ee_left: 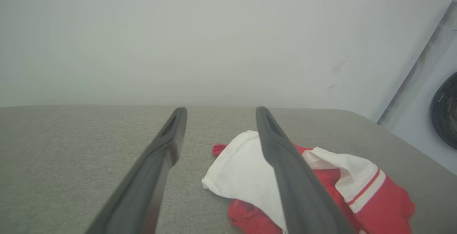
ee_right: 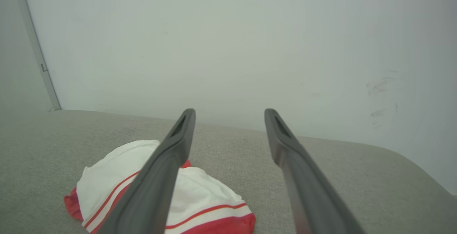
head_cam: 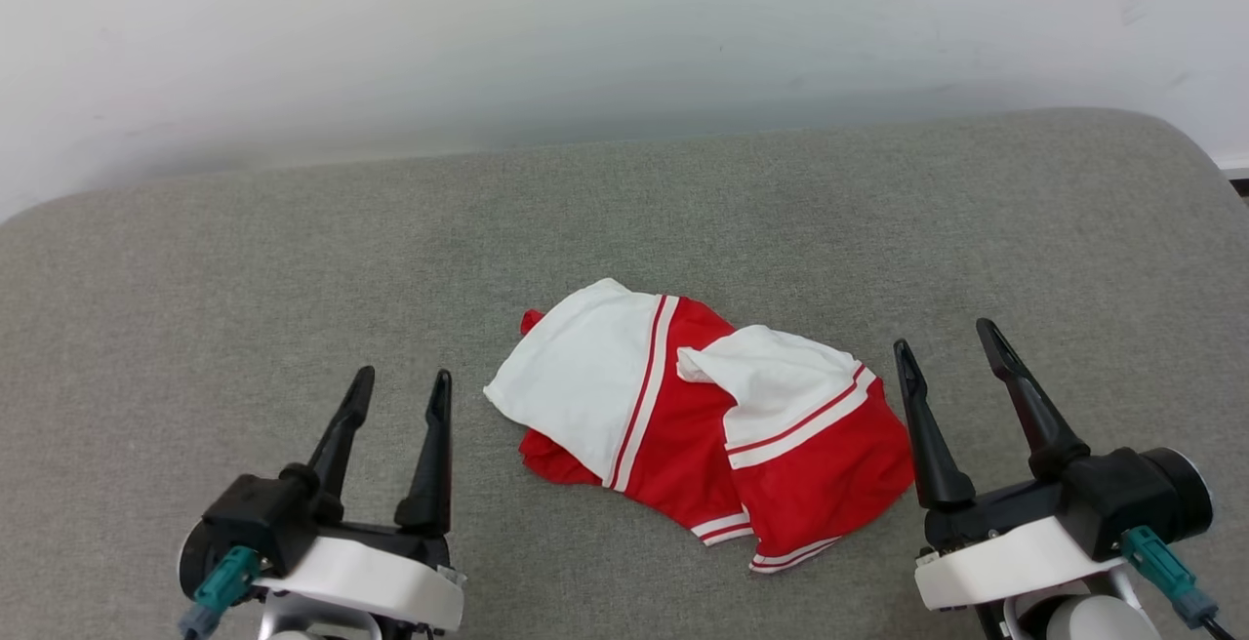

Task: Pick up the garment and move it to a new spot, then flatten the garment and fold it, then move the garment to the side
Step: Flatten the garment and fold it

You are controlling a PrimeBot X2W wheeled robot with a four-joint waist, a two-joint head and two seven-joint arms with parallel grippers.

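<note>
- The garment is a red jersey tee with white sleeves, lying in a crumpled heap on the grey fabric surface; it sits a bit right of the middle, towards the near edge
- one white sleeve is flopped over the left part of the pile and the other is bunched on top to the right; the red-and-white stripe trim shows along both sleeve edges and at the hem nearest the robot
- left gripper – jaws spread wide with nothing between them; it sits low on the left, apart from the shirt, with bare grey fabric between its fingers and the nearest white sleeve
- right gripper – also spread wide and empty; its inner finger looks just beside the red edge of the heap, but it's well above it and not touching
- from the left wrist view the shirt lies behind the right-hand finger; from the right wrist view it's behind the left-hand finger, so the pile is between the two arms
- a plain pale wall runs along the far side of the surface
</note>
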